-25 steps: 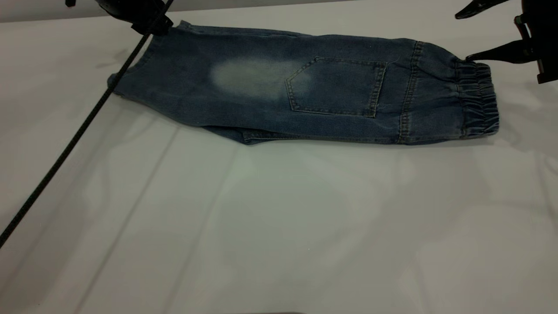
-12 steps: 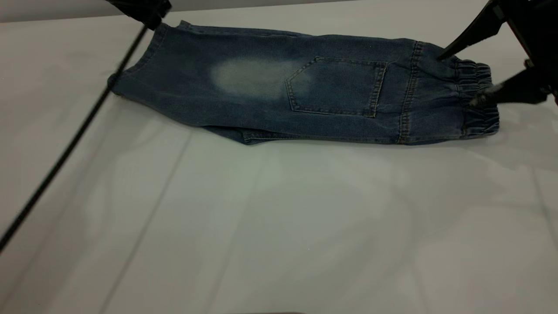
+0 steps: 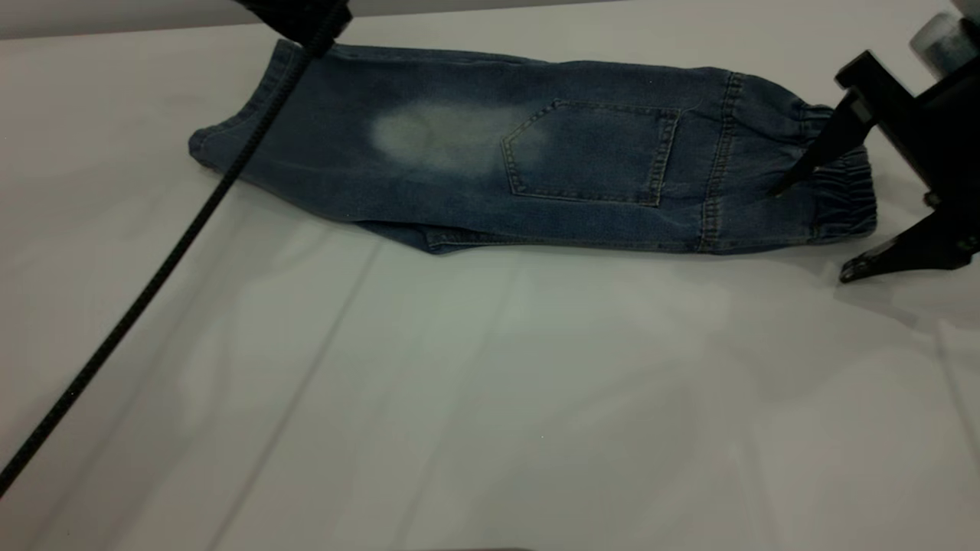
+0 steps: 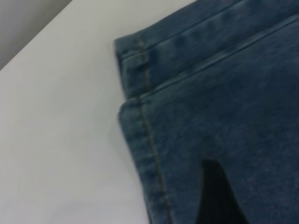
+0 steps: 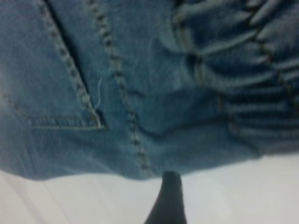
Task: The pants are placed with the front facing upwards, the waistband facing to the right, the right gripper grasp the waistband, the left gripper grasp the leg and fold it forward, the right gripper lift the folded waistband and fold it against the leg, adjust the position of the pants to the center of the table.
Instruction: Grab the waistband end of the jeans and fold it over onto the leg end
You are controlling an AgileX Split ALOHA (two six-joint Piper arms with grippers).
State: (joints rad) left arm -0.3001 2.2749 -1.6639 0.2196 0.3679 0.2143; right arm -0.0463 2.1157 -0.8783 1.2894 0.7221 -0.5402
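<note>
We are looking at a wide pale table [image 3: 475, 398] whose near half is lying bare, giving plenty of free room toward the near edge and both near corners. The pants [image 3: 528, 164] are lying flat along the far edge, folded lengthwise with a back pocket [image 3: 593, 153] and a faded patch [image 3: 444, 138] facing up; the leg hems are pointing toward the far left corner and the waistband [image 3: 842, 187] toward the right edge. Little room is showing between the pants and the far edge.

The right gripper [image 3: 815, 229] is hovering at the waistband with its jaws spread wide, one finger over the denim just inside the elastic, the other over the table just off the pants' near right corner. The left gripper [image 3: 302, 19] is sitting at the far edge over the leg hem; we cannot tell how its jaws are standing. A black cable [image 3: 161, 264] is slanting from it across the hem toward the near left corner.
</note>
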